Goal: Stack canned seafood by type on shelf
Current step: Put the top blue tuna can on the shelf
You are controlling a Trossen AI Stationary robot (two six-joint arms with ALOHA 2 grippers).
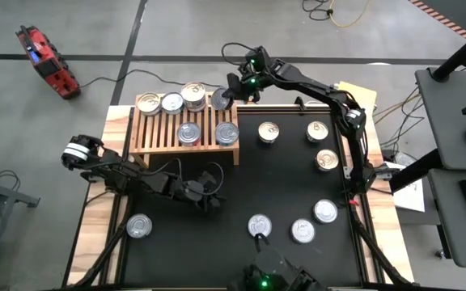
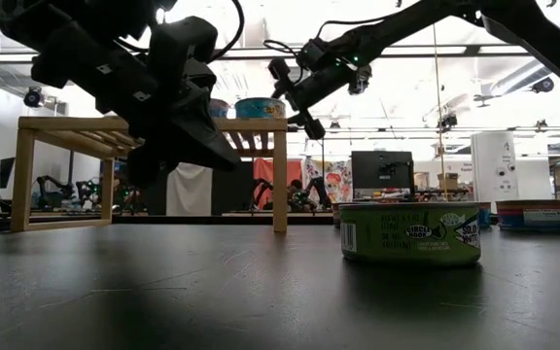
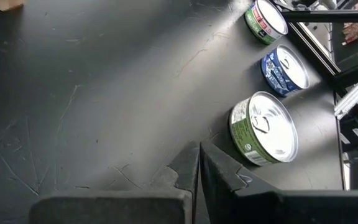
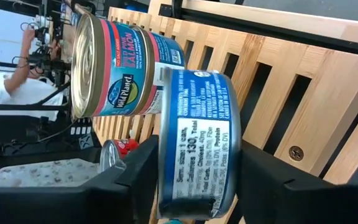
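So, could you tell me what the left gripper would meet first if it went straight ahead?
Probably the green-labelled can lying just beyond the left gripper; depth is unclear, so it may pass beside it.

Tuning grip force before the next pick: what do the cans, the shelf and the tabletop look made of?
Cans: metal, by the shiny silver pull-tab lids; sides wear printed labels, likely paper or lacquer. Shelf: light unfinished-looking wood, with visible grain on the slats. Tabletop: matte black sheet, scuffed and scratched, possibly rubber or plastic; pale wood boards show at its edges.
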